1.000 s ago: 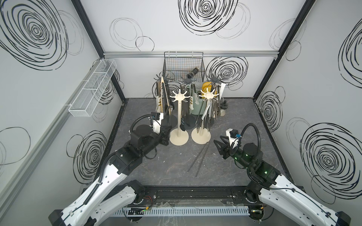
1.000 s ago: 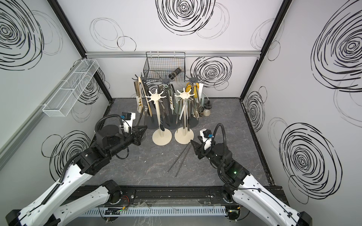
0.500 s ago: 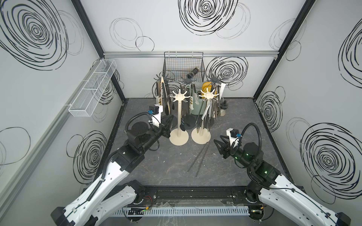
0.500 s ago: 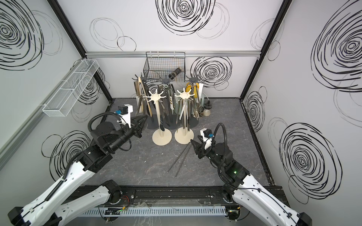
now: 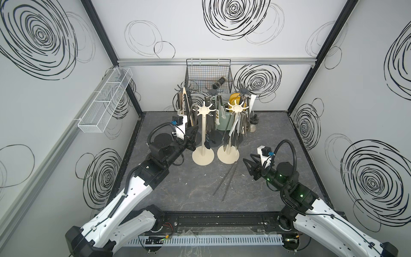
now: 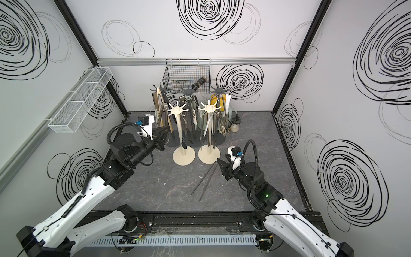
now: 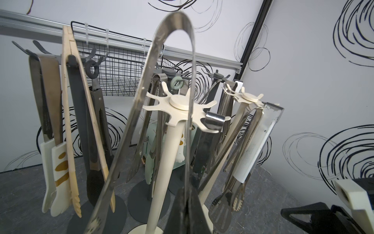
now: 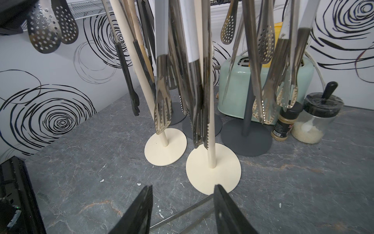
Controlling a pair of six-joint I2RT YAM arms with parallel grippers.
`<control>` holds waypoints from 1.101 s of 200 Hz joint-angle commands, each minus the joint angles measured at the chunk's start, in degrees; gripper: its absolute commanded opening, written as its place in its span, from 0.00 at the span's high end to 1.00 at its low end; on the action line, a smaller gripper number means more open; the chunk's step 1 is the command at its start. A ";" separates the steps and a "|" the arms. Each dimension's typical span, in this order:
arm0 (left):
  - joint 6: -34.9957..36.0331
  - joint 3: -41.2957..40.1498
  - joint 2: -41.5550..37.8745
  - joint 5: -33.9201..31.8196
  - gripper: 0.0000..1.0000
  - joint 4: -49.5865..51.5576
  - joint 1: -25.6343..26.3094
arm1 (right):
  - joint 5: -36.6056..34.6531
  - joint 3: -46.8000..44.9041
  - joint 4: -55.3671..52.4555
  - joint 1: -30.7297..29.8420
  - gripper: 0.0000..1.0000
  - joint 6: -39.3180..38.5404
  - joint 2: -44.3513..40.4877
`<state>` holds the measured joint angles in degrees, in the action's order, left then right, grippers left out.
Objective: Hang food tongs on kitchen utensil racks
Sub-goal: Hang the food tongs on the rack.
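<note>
While my left gripper [image 7: 185, 202] pinches the steel tongs [image 7: 139, 95], loop up beside the cream rack [image 7: 178, 107], my right gripper [image 8: 183, 187] hangs half-open, empty, over slim tongs [image 5: 225, 178] on the table [image 5: 178, 189].

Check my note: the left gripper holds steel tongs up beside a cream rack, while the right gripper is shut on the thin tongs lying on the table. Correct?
One error: the right gripper is open, not shut. The right wrist view shows its jaws apart over the thin tongs lying on the table. The left gripper does hold steel tongs beside a cream rack.
</note>
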<state>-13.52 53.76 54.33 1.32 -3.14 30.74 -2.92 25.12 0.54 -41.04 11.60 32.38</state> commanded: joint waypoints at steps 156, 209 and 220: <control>-2.94 -9.61 2.45 4.28 1.00 -12.21 -0.91 | 0.80 -0.34 1.22 0.74 0.49 0.58 0.14; -3.23 -12.13 2.49 5.03 0.98 -13.42 -0.94 | 0.86 -0.34 1.14 0.87 0.49 0.62 0.48; -3.56 -12.76 2.50 5.26 0.89 -14.08 -0.90 | 0.90 -0.33 1.15 0.87 0.49 0.54 0.43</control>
<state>-16.14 42.83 56.58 5.02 -14.96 30.20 -2.24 25.12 0.51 -40.38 11.79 32.80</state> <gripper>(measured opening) 0.074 0.511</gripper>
